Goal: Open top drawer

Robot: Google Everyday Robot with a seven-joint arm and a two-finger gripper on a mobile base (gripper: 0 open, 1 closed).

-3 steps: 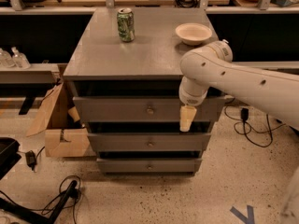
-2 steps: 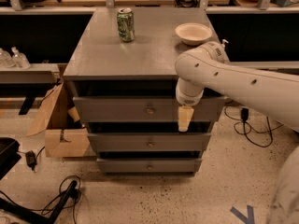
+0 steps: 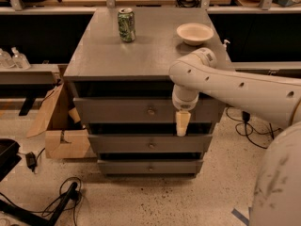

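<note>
**A:** Where is the hand relative to the knob?

**B:** Just to the right of the knob and a little lower. It hangs tip-down in front of the top drawer, and its tip crosses that front's lower edge. It is near the knob but not on it.

**A:** Apart or together?

**B:** I cannot tell. It reads as one pale wedge, and nothing is visibly clamped in it.

**A:** And the drawer itself?

**B:** The knob sits at the centre of its front, directly under the tabletop. The front looks pushed in, so I judge the pull has not begun.

**A:** Why does the arm come in that way?

**B:** It reaches from the right of the knob and bends down at the wrist. My guess is that this keeps the bulk of the arm out of the drawer's path and leaves the hand level with the knob.

**A:** Anything at risk?

**B:** The can stands above and left of the knob, and the bowl above and right. Both are on the tabletop, well apart from the knob, so a smooth pull should leave them alone. The hand needs to shift left and slightly up first, or it will miss the knob.
</note>
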